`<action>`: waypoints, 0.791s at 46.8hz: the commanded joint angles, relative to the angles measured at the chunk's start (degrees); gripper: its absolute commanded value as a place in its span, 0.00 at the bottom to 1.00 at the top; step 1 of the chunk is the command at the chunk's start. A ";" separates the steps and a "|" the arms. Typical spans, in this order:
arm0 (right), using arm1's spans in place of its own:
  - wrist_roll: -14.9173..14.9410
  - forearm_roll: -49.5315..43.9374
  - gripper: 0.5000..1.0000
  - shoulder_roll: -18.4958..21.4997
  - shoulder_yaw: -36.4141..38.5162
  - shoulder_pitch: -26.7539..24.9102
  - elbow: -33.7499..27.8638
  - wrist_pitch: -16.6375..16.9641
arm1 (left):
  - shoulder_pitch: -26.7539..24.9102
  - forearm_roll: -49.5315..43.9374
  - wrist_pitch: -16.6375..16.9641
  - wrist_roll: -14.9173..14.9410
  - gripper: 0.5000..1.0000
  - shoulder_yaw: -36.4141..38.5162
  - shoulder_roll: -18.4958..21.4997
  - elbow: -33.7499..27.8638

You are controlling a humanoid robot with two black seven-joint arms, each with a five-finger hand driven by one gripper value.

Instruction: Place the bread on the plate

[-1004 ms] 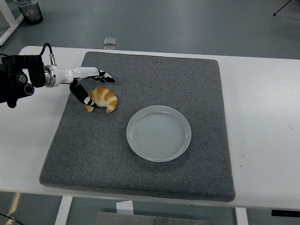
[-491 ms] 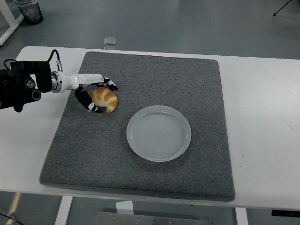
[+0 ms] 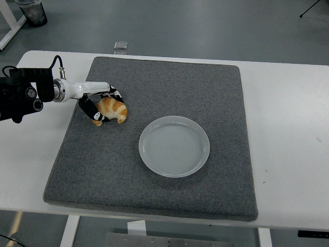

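A golden-brown croissant (image 3: pixel 114 110) lies on the grey mat (image 3: pixel 154 170), at its upper left. My left hand (image 3: pixel 102 103) is curled around the croissant's left side, with fingers (image 3: pixel 116 94) over its top and the thumb below it. The bread still seems to touch the mat. A round white plate (image 3: pixel 174 146) sits near the middle of the mat, down and to the right of the bread, with nothing on it. The right arm does not show.
The mat covers most of the white table (image 3: pixel 288 134). A small grey object (image 3: pixel 121 45) lies on the floor beyond the table's far edge. A dark bin (image 3: pixel 32 11) stands at the top left.
My left hand has closed its fingers around the croissant. The bread has turned and shifted slightly left within the hand.
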 commanded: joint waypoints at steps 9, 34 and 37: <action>0.00 0.00 0.90 0.00 0.00 0.00 0.00 0.00 | 0.13 0.45 1.43 0.01 0.58 1.17 -1.67 0.47; 0.00 0.00 0.90 0.00 0.00 0.00 0.00 0.00 | -1.36 0.89 1.43 0.01 0.16 1.08 -2.03 0.91; 0.00 0.00 0.90 0.00 0.00 0.00 0.00 0.00 | -2.15 0.89 1.43 0.01 0.00 1.08 -1.94 0.91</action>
